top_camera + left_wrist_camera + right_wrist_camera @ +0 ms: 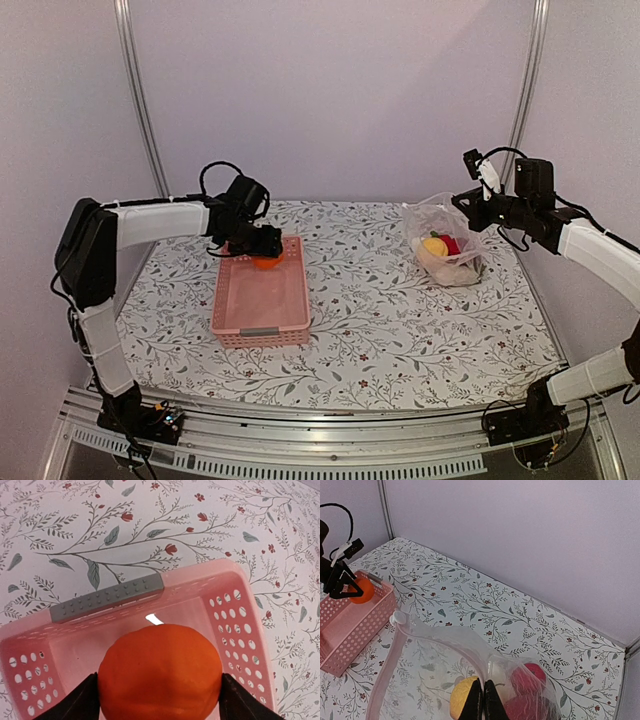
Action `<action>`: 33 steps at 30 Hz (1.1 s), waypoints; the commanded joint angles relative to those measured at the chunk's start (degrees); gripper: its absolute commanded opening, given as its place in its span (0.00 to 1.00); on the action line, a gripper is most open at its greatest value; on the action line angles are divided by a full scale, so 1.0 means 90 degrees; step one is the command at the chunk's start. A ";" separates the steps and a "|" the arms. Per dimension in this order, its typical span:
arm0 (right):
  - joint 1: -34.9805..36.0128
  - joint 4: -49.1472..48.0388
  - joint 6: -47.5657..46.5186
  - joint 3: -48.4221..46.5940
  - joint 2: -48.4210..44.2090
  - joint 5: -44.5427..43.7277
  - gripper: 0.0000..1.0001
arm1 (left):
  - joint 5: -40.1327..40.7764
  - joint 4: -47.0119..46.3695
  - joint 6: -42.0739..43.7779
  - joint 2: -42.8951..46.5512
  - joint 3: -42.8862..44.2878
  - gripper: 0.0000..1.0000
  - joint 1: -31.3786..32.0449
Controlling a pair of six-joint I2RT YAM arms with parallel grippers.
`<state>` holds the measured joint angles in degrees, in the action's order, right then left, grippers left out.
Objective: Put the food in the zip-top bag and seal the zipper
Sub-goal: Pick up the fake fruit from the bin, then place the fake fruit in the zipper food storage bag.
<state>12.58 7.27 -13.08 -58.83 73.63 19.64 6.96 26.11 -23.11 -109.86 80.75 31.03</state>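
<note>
Right now the left gripper [159, 700] is closed on an orange [160, 672], one finger on each side, held over the far end of the basket [262, 335]. The bag [443, 240] lies well apart, off to the right across the table, so the coming carry runs sideways toward the right arm. The right gripper [483, 700] has its fingers pinched together on the bag's upper edge (only the fingertips show), holding the mouth lifted. From the right wrist view the mouth gapes toward the basket, the zipper [387, 670] curving down its left rim unsealed. Yellow [462, 702] and red [527, 677] pieces already sit inside. The orange probably goes in next, straight at that opening.
</note>
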 commanded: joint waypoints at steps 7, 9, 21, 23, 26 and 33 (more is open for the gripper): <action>-0.0017 0.0076 -0.0070 0.0003 0.0125 0.0025 0.00 | -0.0296 -0.0038 -0.0068 0.1152 0.0249 0.71 0.0708; -0.0016 0.0077 -0.0070 0.0005 0.0130 0.0032 0.00 | -0.0259 -0.0044 0.0000 0.1157 0.0509 0.70 0.0953; -0.0019 0.0077 -0.0080 0.0004 0.0135 0.0018 0.00 | -0.0853 -0.1128 0.0626 0.0808 0.1638 0.68 0.2207; -0.0017 0.0076 -0.0080 0.0005 0.0147 0.0027 0.00 | -0.1081 -0.1469 0.0638 0.0691 0.1709 0.67 0.2324; -0.0012 0.0081 -0.0071 0.0006 0.0123 0.0025 0.00 | -0.1435 -0.1942 0.0626 0.0473 0.1844 0.67 0.2480; -0.0019 0.0084 -0.0080 0.0003 0.0091 0.0020 0.00 | -0.2077 -0.2507 0.0452 -0.0357 0.2564 0.67 0.2655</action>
<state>12.58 7.31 -13.34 -58.83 74.28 19.86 -7.09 8.32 -18.46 -109.03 100.25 53.76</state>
